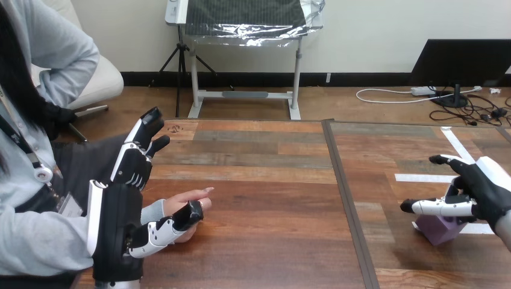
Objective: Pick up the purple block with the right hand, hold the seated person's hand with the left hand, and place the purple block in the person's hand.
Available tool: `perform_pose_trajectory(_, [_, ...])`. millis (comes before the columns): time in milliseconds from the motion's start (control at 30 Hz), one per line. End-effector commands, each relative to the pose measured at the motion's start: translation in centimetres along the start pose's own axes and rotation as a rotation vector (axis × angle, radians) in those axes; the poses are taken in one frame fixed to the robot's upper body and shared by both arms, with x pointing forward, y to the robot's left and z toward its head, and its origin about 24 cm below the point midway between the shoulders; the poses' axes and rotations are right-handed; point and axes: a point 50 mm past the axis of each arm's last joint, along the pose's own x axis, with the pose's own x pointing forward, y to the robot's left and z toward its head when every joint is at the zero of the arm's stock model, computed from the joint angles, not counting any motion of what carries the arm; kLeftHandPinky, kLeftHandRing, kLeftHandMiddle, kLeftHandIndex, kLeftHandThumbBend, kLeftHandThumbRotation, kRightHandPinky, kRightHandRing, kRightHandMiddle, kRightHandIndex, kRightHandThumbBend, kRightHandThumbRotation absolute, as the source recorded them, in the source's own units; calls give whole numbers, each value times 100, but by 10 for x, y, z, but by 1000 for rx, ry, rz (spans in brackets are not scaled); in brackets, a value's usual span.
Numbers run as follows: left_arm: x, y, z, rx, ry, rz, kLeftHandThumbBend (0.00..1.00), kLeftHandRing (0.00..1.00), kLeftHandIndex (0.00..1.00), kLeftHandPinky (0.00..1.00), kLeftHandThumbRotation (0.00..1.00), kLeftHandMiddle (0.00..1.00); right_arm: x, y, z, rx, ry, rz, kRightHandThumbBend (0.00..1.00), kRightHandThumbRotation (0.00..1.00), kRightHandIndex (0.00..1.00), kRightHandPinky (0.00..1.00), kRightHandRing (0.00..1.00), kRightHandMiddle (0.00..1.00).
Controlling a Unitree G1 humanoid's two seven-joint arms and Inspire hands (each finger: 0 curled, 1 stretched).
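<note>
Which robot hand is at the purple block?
The right robot hand, nearly closed, at the small purple block; the left robot hand is across the table, by the person's hand.

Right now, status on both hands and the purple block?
Left hand open, thumb at the person's hand, not gripping. Right hand nearly closed at small purple block on wooden table. Nothing in the way.
</note>
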Motion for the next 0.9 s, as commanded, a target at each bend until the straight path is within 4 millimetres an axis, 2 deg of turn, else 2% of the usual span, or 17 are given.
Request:
perform_pose_trajectory(0, [20,-3,4,-6,-82,-10,100,91,89,85,62,92,0,-14,6,-18,-23,-28,100,36,89,14,12,20])
perform_pose_trajectory(400, [20,-5,3,-14,-77,-13,100,91,89,85,62,92,-1,-15,10,-6,-30,-35,100,36,89,11,10,19])
perform_pose_trajectory(800, [19,-6,3,-25,-69,-11,100,92,89,86,62,92,-1,-19,15,-11,-44,-44,100,37,89,13,11,20])
perform_pose_trajectory(867, [19,-6,3,-28,-68,-8,100,92,89,87,61,92,-1,-19,15,-10,-47,-45,99,36,89,18,21,33])
